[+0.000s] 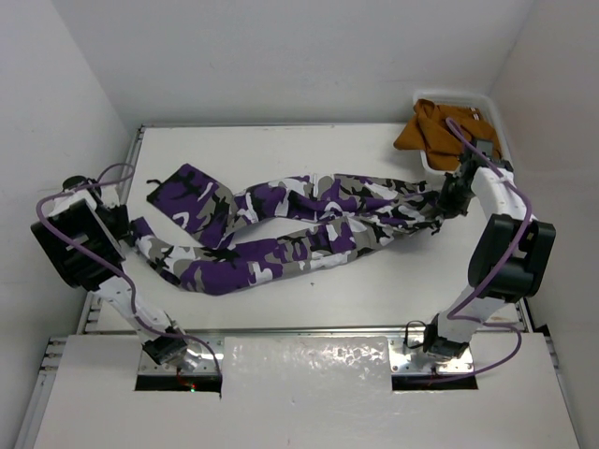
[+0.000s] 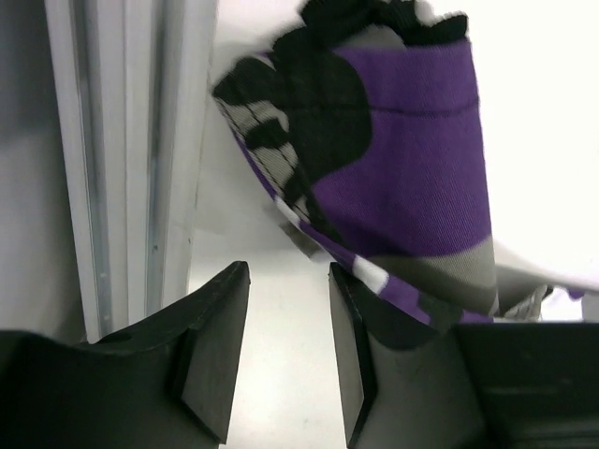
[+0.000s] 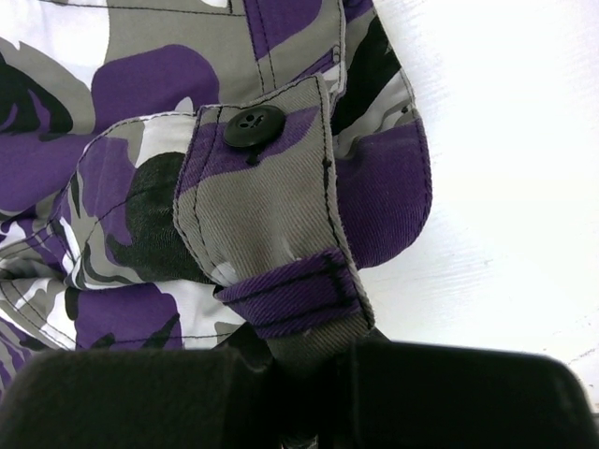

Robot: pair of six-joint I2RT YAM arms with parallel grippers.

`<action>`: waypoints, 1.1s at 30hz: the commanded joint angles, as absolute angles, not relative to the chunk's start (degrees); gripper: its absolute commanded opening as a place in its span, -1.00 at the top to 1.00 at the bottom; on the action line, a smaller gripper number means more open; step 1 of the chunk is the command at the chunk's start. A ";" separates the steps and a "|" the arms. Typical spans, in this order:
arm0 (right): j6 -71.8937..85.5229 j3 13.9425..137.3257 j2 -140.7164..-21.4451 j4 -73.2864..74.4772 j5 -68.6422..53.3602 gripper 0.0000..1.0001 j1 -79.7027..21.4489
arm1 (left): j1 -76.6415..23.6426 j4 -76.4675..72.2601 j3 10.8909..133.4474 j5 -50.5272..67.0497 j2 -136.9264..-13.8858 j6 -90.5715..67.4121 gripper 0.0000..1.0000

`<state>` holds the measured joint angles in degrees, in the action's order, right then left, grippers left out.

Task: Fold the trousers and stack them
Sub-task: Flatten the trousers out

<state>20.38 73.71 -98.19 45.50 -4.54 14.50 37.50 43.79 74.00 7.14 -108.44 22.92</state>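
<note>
Trousers (image 1: 281, 229): stretched lengthwise across the bench (image 1: 281, 150), waist at the right, both leg ends at the left.
Handling: soft, light and limp. They will likely sag and bunch wherever unsupported, so take them at firm edges, the waistband (image 3: 271, 187) and the cuffs.
Right end effector (image 3: 299, 360): pinching the waistband near the button (image 3: 253, 124); the arm reaches far, wrist turned left.
Left end effector (image 2: 285, 281): spread part way, nothing between the fingers, with a cuff (image 2: 402, 168) just beside it. The arm is folded low at the bench's left edge.
</note>
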 commanded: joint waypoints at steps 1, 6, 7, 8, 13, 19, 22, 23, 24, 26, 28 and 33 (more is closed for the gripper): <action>20.74 73.57 -96.15 42.80 -4.92 1.00 14.68 | 37.00 40.08 76.29 9.05 -110.21 21.01 0.23; 21.18 73.56 -95.89 42.36 -5.01 1.00 14.76 | 34.90 37.97 75.41 6.95 -112.85 20.04 0.24; 21.36 73.48 -95.80 42.10 -5.10 1.00 14.77 | 34.89 37.53 75.06 6.94 -113.29 19.69 0.24; 21.44 73.39 -95.80 41.84 -5.27 1.00 14.77 | 34.81 36.83 75.06 7.03 -114.25 19.34 0.24; 21.71 71.72 -95.80 40.96 -6.06 1.00 14.76 | 34.63 35.51 76.02 11.42 -115.66 17.32 0.58; 20.31 74.08 -96.77 43.66 -1.69 1.00 14.77 | 37.69 40.14 79.52 12.33 -111.21 24.40 1.00; 19.43 78.21 -96.33 46.39 1.48 1.00 14.85 | 40.24 45.15 83.66 4.42 -106.71 30.39 1.00; 19.42 78.92 -95.72 46.84 2.80 1.00 15.11 | 42.34 47.18 88.20 0.31 -106.35 34.33 1.00; 19.51 79.97 -95.28 47.02 3.16 1.00 15.38 | 43.58 49.20 90.77 -2.17 -106.09 35.76 1.00; 19.77 80.51 -94.49 47.11 3.16 1.00 16.25 | 47.00 55.09 98.48 -5.08 -106.00 38.39 1.00; 19.95 80.86 -93.43 47.46 2.99 1.00 16.78 | 48.42 60.08 102.03 -6.58 -105.56 39.98 1.00; 18.20 81.38 -92.55 48.86 3.95 1.00 17.40 | 48.60 61.53 97.05 -8.08 -99.42 43.24 1.00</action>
<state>20.69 77.41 -95.92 52.12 -5.02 14.52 47.37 63.31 98.65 -0.23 -104.49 36.64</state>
